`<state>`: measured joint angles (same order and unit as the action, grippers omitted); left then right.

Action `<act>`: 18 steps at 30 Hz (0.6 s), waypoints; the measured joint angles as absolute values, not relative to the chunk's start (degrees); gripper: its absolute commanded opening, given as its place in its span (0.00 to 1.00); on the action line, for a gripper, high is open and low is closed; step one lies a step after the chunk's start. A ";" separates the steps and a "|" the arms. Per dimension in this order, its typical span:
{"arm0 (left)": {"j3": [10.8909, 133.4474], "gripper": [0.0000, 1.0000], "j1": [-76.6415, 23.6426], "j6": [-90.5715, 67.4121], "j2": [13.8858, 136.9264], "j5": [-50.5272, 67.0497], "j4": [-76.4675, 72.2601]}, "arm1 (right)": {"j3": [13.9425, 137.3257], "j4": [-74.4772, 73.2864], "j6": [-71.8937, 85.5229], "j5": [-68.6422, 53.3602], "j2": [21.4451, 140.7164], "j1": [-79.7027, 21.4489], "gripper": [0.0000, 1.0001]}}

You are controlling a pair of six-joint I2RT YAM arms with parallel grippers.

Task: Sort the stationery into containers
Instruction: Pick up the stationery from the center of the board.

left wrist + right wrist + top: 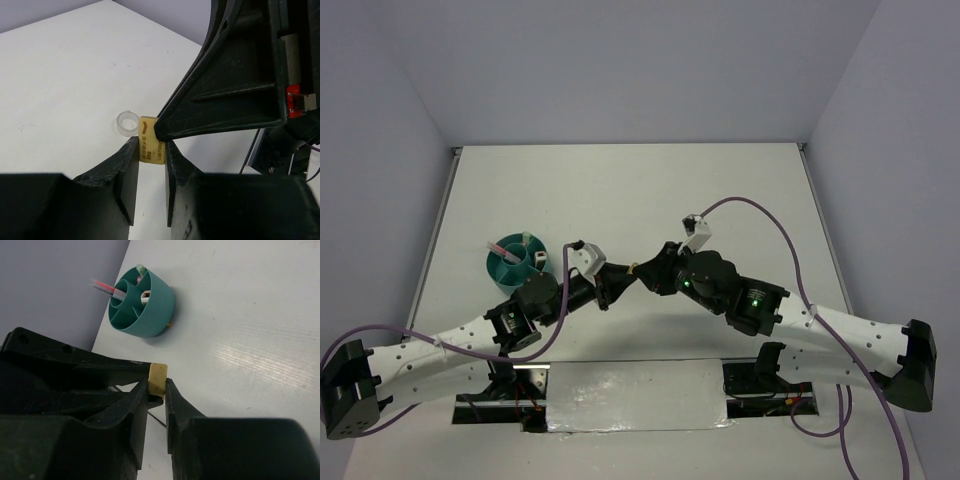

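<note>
The tan nub, a small yellowish eraser with print, is held in the air between both grippers above mid-table. My left gripper has both fingertips closed on its sides. My right gripper also grips the nub, and one of its fingers presses across the nub's top in the left wrist view. The clear tape ring lies on the table just beyond the nub. The round teal organizer stands at the left and holds a thin pink pen and the mint-green tube.
The white table is walled by grey panels at the back and sides. The two arms meet nose to nose at mid-table. A purple cable loops over the right arm. A taped panel lies at the near edge.
</note>
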<state>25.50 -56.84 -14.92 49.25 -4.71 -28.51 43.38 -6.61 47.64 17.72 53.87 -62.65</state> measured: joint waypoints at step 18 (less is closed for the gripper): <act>47.66 0.99 -57.04 -21.96 51.13 -24.69 2.66 | 37.63 4.54 42.15 19.33 54.17 -53.54 0.00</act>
<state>47.66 -57.04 -21.96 51.13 -24.69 2.66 37.63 4.54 42.15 19.33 54.17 -53.54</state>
